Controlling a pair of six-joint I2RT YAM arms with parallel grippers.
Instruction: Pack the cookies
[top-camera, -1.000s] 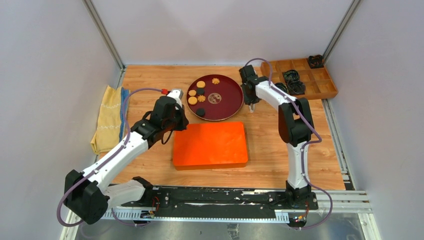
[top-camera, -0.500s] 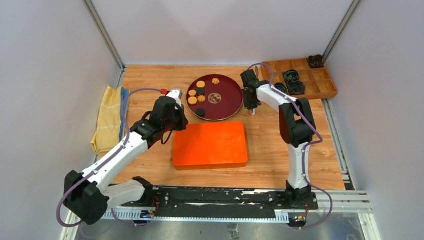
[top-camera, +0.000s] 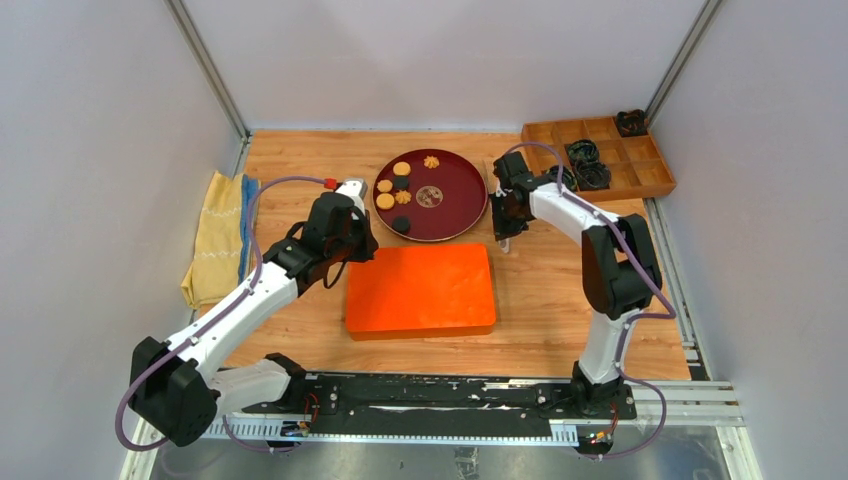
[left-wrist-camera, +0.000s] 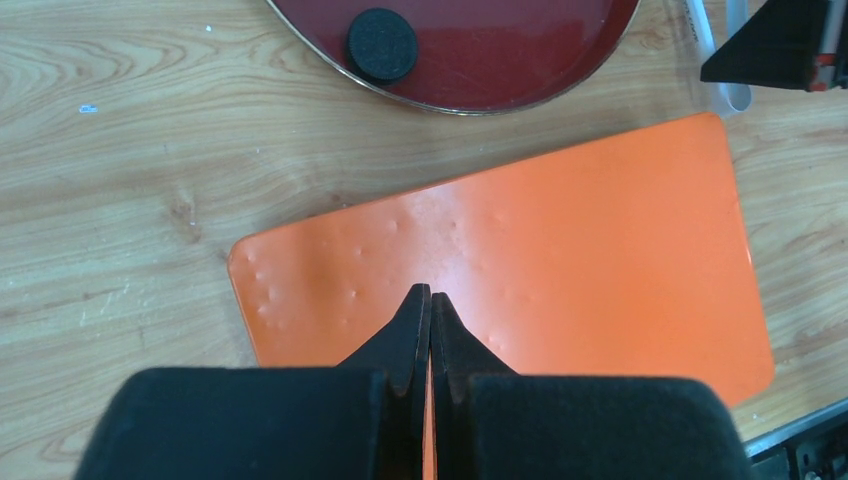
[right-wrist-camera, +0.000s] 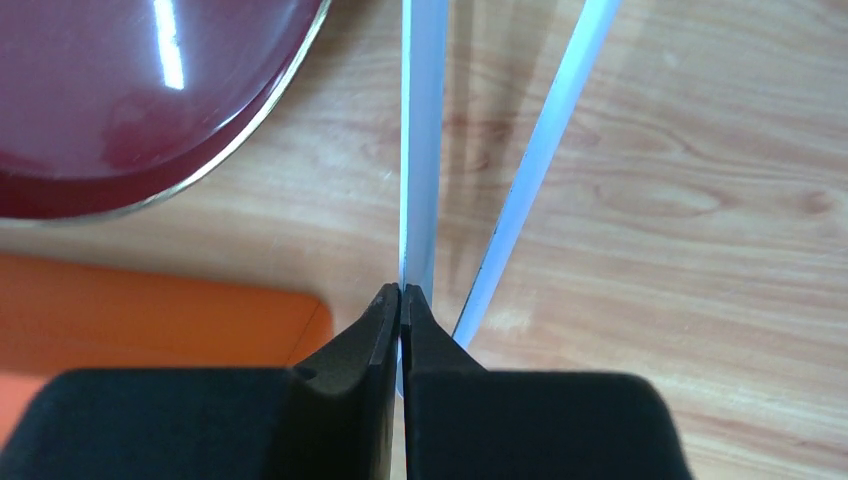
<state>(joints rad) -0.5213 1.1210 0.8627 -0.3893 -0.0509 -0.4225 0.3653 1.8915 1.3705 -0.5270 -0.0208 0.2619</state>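
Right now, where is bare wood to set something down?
Bare wood: between the orange box and the right arm; also far wood between yellow cloth and red tray. Crowded: the tray-box gap, left gripper at one end, right gripper, shut on a thin pale tool, at the other.

The cookies (top-camera: 402, 168) lay flat on the left half of the dark red plate (top-camera: 460, 205): golden-orange rounds, two flower-shaped ones and a dark one, clustered together. Another dark cookie (left-wrist-camera: 381, 44) sat apart by the near rim.
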